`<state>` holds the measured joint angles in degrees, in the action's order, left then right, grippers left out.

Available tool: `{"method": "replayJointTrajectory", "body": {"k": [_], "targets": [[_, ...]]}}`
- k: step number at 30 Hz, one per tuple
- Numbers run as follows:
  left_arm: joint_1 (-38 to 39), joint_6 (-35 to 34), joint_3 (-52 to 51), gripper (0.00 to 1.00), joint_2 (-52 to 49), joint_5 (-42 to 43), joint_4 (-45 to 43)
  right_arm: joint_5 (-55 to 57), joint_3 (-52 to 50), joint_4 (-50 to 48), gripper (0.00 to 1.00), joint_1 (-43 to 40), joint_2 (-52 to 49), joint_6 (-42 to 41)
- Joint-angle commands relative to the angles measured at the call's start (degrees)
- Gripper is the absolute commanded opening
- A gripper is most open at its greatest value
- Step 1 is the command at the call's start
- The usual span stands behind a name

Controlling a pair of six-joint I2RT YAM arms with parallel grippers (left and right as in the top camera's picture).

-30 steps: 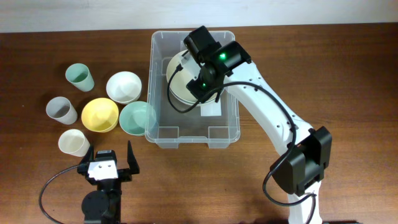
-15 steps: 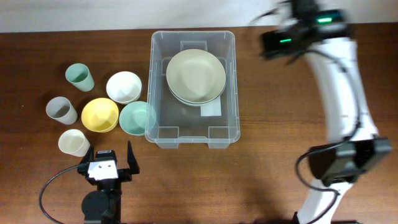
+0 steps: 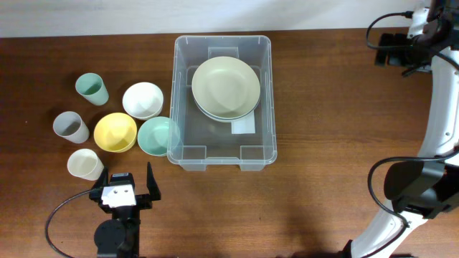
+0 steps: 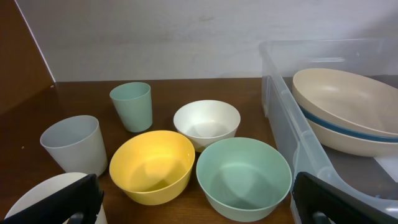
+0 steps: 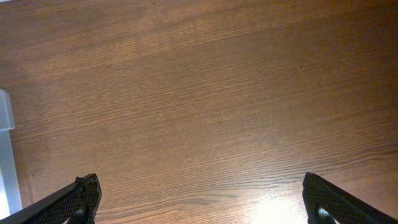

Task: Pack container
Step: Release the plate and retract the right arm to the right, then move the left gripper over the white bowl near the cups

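Your container [image 3: 222, 37] sits at the middle of the wooden table [image 3: 323, 107], toward the far edge, with its long side running away from the arms. In its far half lies a large cream bowl [image 3: 226, 87], nested on a second bowl with a blue band [image 4: 336, 122]. The white label [image 3: 244, 126] shows just near of them.

Your left gripper [image 3: 126, 178] hovers low at the near edge of the table, its jaws spread wide and holding nothing. It faces the loose dishes beside the container on that arm's side:
- a mint bowl [image 3: 158, 135] right against the container's wall
- a yellow bowl [image 3: 115, 132] touching the mint one
- a white bowl [image 3: 142, 99] behind them
- a green cup [image 3: 92, 89], a grey cup [image 3: 70, 127] and a cream cup [image 3: 85, 164] farther out

Your right gripper [image 5: 199, 185] is well away from the container, up near the far corner on its own side. Its fingers stand fully apart and empty over bare wood. In its wrist view, only a sliver of the container's rim shows at the edge.
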<state>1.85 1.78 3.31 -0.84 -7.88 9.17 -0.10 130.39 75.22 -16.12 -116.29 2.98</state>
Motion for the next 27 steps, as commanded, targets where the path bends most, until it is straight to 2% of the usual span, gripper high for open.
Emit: {"method": "replayJointTrajectory", "body": {"k": [1, 5, 7, 11, 15, 17, 21, 23, 25, 27], "targets": [[-0.15, 0.87, -0.59, 1.0, 0.44, 0.61, -0.2, -0.76, 0.48, 0.02, 0.99, -0.57, 1.27, -0.48], [-0.15, 0.87, -0.59, 1.0, 0.44, 0.61, -2.34, -0.76, 0.48, 0.02, 0.99, -0.42, 1.27, -0.5], [-0.17, 3.72, -0.59, 1.0, 0.46, -3.56, -3.41, -0.76, 0.48, 0.02, 0.99, -0.42, 1.27, -0.5], [-0.15, 3.72, 0.15, 1.0, 0.44, -3.54, -9.29, -0.74, 0.48, 0.02, 0.99, -0.42, 1.27, -0.48], [-0.15, 4.28, 10.34, 1.0, -2.8, -13.38, -7.72, -0.74, 0.48, 0.0, 0.99, -0.42, 1.27, -0.48], [-0.15, 5.03, 21.4, 1.0, -10.19, -18.73, -4.72, -0.74, 0.48, 0.02, 0.99, -0.42, 1.27, -0.48], [-0.15, 5.27, 40.52, 1.0, -27.58, -18.75, 2.1, -0.76, 0.48, 0.02, 0.99, -0.42, 1.27, -0.5], [-0.15, 6.36, 48.65, 1.0, -35.71, -15.61, 5.53, -0.74, 0.48, 0.02, 0.99, -0.42, 1.27, -0.5], [-0.15, 6.93, 57.64, 1.0, -44.87, -6.38, 10.71, -0.76, 0.48, 0.02, 0.99, -0.42, 1.27, -0.5], [-0.15, 6.91, 61.51, 1.0, -50.77, -3.45, 11.41, -0.76, 0.48, 0.02, 0.99, -0.42, 1.27, -0.5]]}}
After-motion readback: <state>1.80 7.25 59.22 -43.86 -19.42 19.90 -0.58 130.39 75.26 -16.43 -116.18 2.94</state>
